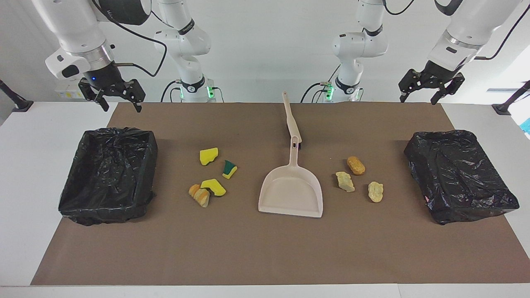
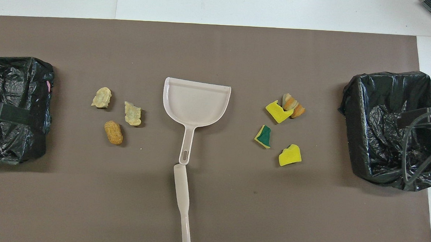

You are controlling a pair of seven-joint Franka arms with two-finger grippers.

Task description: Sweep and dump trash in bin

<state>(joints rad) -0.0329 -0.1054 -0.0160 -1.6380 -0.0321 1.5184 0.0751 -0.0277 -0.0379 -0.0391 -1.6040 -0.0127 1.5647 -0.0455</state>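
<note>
Both arms parked high at the robots' edge: right gripper (image 1: pixel 118 99) over the right bin, left gripper (image 1: pixel 430 89) over the left bin, jaws spread, nothing held. Beige plastic brush (image 1: pixel 290 118) lies nearest, touching the beige plastic dustpan (image 1: pixel 291 192) handle; grabbing either may drag the other. Trash untouched, 2 clusters: 4 yellow sponge and bread scraps (image 1: pixel 211 178), 3 tan lumps (image 1: pixel 358 179). Light scraps could scatter. Black-bagged bins (image 1: pixel 109 176) (image 1: pixel 459 174) have saggy rims, spill risk.

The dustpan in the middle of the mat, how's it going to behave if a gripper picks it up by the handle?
The dustpan looks like thin moulded plastic, so probably light and stiff rather than floppy. Its slim handle joins a much wider tray, so held at the handle it may tip tray-down. Lying flat on the mat, it would likely slide, not roll, if pushed.
</note>
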